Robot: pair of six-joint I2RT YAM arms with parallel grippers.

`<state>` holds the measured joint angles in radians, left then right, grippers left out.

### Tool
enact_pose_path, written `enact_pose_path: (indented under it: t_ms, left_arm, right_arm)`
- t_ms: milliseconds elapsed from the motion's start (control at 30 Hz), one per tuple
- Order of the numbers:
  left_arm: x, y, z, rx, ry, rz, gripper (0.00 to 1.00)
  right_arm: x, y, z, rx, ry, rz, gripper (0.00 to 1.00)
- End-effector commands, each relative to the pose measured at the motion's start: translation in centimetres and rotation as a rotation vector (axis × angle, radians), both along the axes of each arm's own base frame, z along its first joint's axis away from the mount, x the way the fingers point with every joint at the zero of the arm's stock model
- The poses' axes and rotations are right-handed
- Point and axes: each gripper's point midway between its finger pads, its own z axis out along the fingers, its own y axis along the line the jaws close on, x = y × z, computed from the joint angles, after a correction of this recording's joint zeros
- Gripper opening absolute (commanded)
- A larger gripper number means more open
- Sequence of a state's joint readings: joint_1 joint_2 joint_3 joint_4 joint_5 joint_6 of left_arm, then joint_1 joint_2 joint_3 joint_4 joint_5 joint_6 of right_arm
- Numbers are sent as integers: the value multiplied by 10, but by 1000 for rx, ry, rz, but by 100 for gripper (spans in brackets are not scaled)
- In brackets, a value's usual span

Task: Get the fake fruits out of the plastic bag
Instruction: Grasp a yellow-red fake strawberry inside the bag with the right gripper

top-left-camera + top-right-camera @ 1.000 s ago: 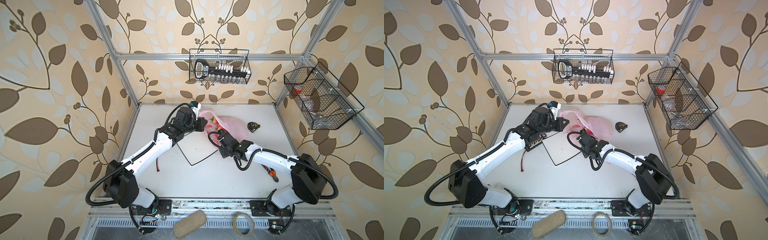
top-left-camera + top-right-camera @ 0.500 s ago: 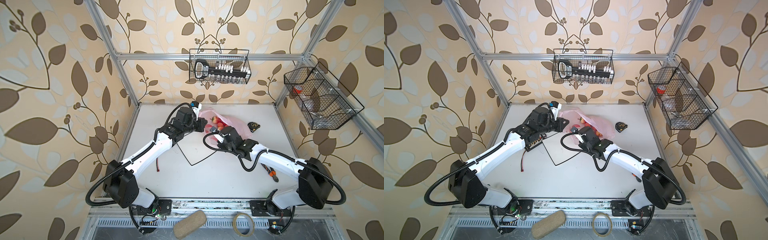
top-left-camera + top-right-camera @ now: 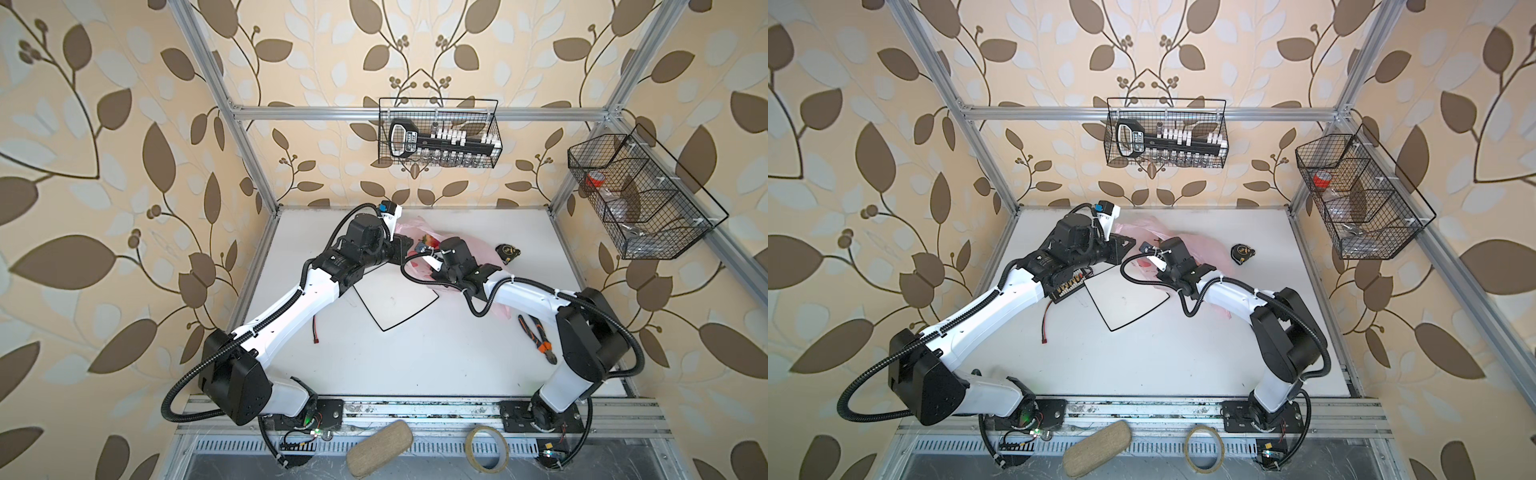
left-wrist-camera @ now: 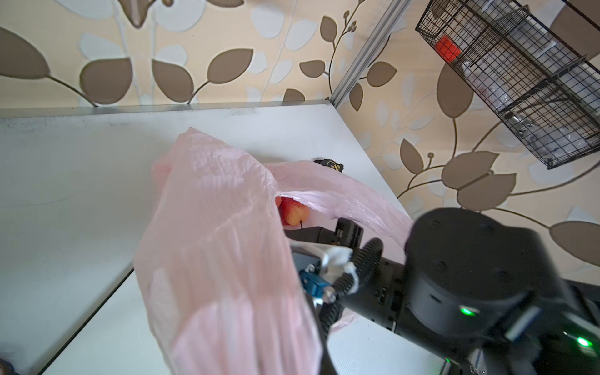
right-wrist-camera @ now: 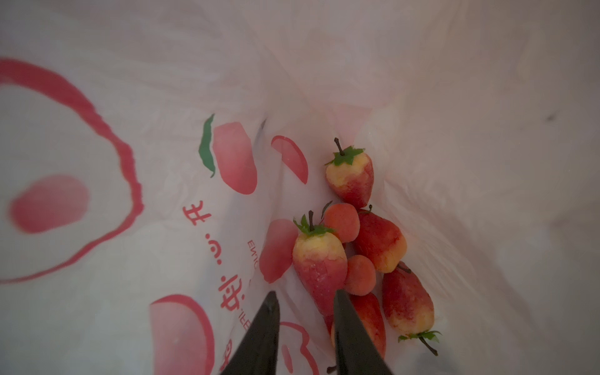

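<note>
The plastic bag [image 3: 484, 249] lies at the upper middle of the tabletop [image 3: 415, 365] in both top views, just above the white square plate [image 3: 395, 299]. The left hand [image 3: 404, 249] is closed. It appears to pinch the bag's rim and hold the mouth up, though the pink film hides its fingers in the left wrist view, so that grip is a judgement.

The right hand [image 5: 305, 293] is inside the bag with its two dark fingers parted and nothing clamped between them. The fake fruits [image 5: 354, 246] sit in one tight cluster against a fold deep in the bag. The nearest strawberry [image 5: 316, 259] points its tip toward the gap between the fingers but lies beyond their tips. Two round cherries [image 5: 342, 222] are wedged among the strawberries.

The fruits look light and firm, so they will probably slip out of a shallow pinch. The widest part of the nearest strawberry, below its green cap, seems the safest place to take hold. The stems look too thin to trust. The bag is soft and crinkly, and loose film could easily be caught along with the fruit.
</note>
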<state>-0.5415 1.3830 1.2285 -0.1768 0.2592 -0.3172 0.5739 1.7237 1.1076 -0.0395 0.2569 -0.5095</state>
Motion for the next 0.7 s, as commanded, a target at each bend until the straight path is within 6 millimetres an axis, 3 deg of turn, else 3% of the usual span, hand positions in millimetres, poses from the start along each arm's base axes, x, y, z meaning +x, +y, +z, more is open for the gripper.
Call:
enact_pose_path:
  t_ms: [0, 133, 267, 667]
  left_arm:
    - [-8, 5, 16, -11, -54, -17, 0]
    - [-10, 6, 14, -8, -52, -21, 0]
    - [-12, 5, 10, -5, -47, -29, 0]
    - [-14, 6, 7, -6, -36, -34, 0]
  right_arm:
    - [21, -5, 2, 42, -12, -69, 34]
    - [28, -16, -16, 135, 98, -185, 47]
    - [33, -22, -30, 181, 171, -238, 54]
    - [64, -24, -62, 120, 216, -276, 60]
